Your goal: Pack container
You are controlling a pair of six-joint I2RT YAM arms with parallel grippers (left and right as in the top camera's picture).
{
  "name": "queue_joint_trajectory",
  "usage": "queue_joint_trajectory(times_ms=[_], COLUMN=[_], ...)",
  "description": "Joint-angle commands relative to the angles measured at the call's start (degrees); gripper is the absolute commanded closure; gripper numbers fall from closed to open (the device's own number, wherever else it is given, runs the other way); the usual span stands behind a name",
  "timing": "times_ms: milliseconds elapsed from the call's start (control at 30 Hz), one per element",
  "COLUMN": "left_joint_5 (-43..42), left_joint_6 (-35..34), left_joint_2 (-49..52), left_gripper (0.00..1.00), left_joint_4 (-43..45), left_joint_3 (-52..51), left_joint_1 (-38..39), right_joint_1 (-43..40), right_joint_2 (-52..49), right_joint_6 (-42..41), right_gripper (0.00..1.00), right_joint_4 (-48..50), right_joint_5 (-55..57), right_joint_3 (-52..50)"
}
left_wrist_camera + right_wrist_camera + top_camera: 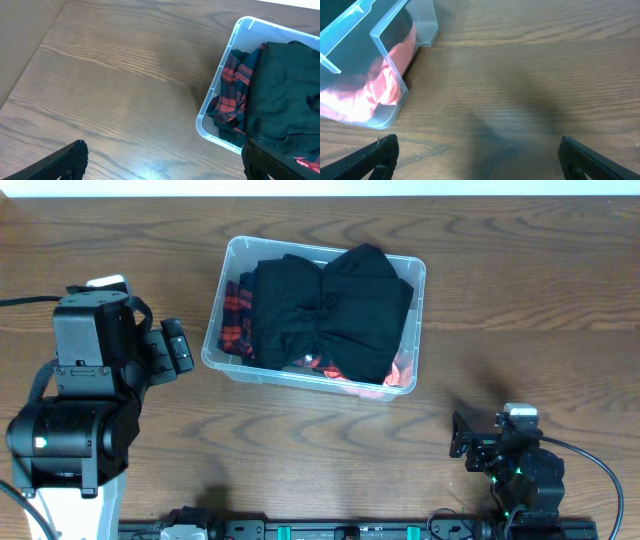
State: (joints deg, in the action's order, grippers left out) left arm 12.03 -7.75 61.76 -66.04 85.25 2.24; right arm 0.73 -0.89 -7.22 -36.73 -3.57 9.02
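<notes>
The clear plastic container (224, 288) stands at the middle back of the table. It holds a black garment (330, 305) on top, a red-and-black plaid cloth (236, 315) at its left side and a pink-red cloth (400, 375) at its front right corner. Its floor label is hidden. My left gripper (176, 346) is open and empty, just left of the container; the left wrist view shows its fingers (162, 160) spread over bare wood beside the container (220, 75). My right gripper (462, 442) is open and empty at the front right; its fingers (477, 157) frame bare wood near the container's corner (395, 75).
The table is dark wood (520, 290). A white strip runs along the back edge. The left arm's bulky black body (75, 420) stands at the front left, and a black rail (330, 530) lies along the front edge.
</notes>
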Motion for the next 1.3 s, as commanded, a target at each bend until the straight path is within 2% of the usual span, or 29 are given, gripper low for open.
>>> queue_joint_trajectory(times_ms=[0, 167, 400, 533, 700, 933, 1267], left_joint_5=[0.68, 0.70, 0.46, -2.03, -5.88, -9.66, -11.65], left_joint_6=[-0.72, -0.70, -0.68, 1.38, 4.98, 4.92, 4.00], left_joint_2=[0.00, -2.60, -12.68, -20.41, -30.51, -44.96, -56.63], left_gripper=[0.02, 0.02, 0.02, 0.02, 0.02, 0.02, 0.02], left_joint_4=[-0.13, -0.11, -0.17, 2.19, 9.60, 21.11, 33.29], left_joint_3=[0.26, 0.26, -3.52, -11.45, -23.45, -42.49, -61.64], left_joint_1=[-0.42, -0.42, -0.81, -2.67, -4.24, -4.44, -4.42], right_joint_1=[0.52, 0.52, 0.52, 0.52, 0.52, 0.52, 0.52], right_joint_2=[0.55, 0.55, 0.55, 0.55, 0.55, 0.55, 0.55], right_joint_6=[-0.90, -0.90, -0.90, -0.90, -0.90, -0.90, -0.90], right_gripper=[0.01, 0.01, 0.01, 0.01, 0.01, 0.01, 0.01], right_joint_4=[-0.07, -0.07, -0.07, -0.07, -0.07, -0.07, -0.07], right_joint_5=[0.37, 0.37, 0.37, 0.35, 0.37, 0.35, 0.37], right_joint_3=[-0.15, -0.15, -0.15, -0.15, -0.15, -0.15, -0.15])
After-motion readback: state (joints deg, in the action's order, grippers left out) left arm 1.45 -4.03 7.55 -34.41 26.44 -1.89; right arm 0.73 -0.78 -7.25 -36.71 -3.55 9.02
